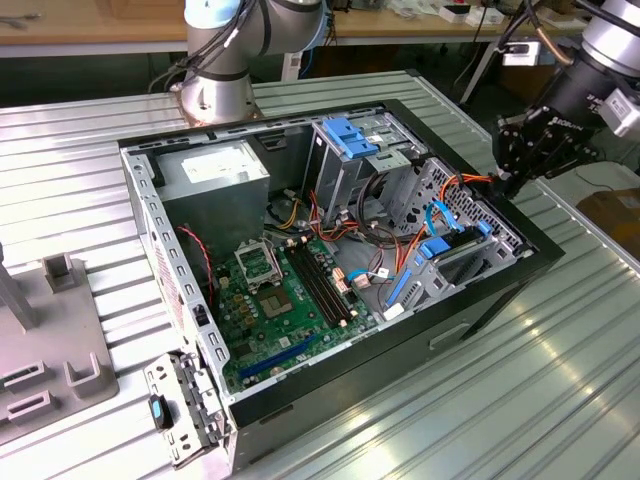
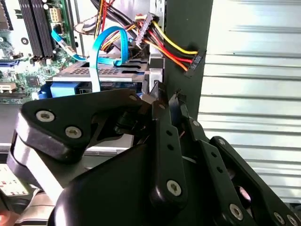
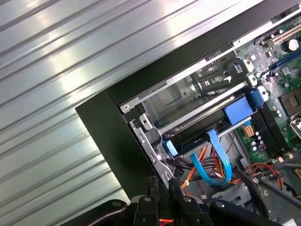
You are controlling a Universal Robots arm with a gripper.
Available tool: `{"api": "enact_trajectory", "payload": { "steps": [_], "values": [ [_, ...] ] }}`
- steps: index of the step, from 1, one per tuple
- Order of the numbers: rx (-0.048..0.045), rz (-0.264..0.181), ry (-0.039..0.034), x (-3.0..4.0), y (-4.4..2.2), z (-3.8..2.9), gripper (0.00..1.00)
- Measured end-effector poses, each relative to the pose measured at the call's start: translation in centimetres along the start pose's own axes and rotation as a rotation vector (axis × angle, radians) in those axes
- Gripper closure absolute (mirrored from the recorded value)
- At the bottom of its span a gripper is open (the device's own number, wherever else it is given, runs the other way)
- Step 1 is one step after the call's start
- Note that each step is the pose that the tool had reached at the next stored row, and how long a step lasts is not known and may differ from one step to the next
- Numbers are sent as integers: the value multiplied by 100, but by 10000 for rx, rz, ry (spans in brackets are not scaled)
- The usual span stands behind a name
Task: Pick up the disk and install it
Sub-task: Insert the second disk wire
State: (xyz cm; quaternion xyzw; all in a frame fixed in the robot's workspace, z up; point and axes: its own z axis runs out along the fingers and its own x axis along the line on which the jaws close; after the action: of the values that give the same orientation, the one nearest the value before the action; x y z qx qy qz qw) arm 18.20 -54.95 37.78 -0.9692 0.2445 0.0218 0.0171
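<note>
The disk [image 1: 462, 252] lies in its blue plastic frame inside a drive bay at the front of the open computer case [image 1: 500, 290], on the exterior view's right. A light blue cable loops out of its end. Both wrist views show the disk [image 2: 101, 71] [image 3: 200, 132] in the bay, its blue frame [image 3: 237, 110] along the edge. My gripper [image 1: 510, 182] hovers just above the case's rim beside that bay, fingers slightly open with nothing between them. A bundle of yellow, red and orange wires ends in a black connector [image 2: 194, 61] draped over the rim near my fingertips [image 2: 160, 101].
The case holds a green motherboard [image 1: 290, 290], a grey power supply box [image 1: 215, 172] and a metal cage with blue tabs [image 1: 355, 140]. A second arm's base [image 1: 215, 95] stands behind the case. A grey fixture [image 1: 50, 330] sits on the ribbed metal table at the left.
</note>
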Motion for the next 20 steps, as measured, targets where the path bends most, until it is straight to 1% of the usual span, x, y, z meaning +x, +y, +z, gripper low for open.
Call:
{"api": "enact_trajectory", "payload": {
  "steps": [1,2,4,5,7,8,9,10,11,12,13,14,15,16,19,20],
  "values": [
    [45,-62,-27,12,-8,-21,76],
    [90,-103,-53,32,-19,-23,76],
    [130,-189,-79,76,-46,-24,76],
    [129,-252,-81,91,-71,-25,76],
    [126,-298,-83,68,-118,-22,76],
    [125,-333,-84,40,-175,-19,76],
    [124,-345,-86,43,-205,-18,76],
    [124,-344,-85,94,-242,-18,76],
    [123,-345,-84,115,-263,-18,76],
    [116,-346,-80,110,-272,-16,76],
    [105,-353,-75,104,-283,-13,76],
    [67,-382,-58,98,-296,-13,76],
    [-13,-403,-17,89,-310,-3,76],
    [-45,-418,1,77,-315,17,76],
    [-100,-436,29,58,-320,38,76],
    [-144,-451,51,54,-323,49,76]
  ]
}}
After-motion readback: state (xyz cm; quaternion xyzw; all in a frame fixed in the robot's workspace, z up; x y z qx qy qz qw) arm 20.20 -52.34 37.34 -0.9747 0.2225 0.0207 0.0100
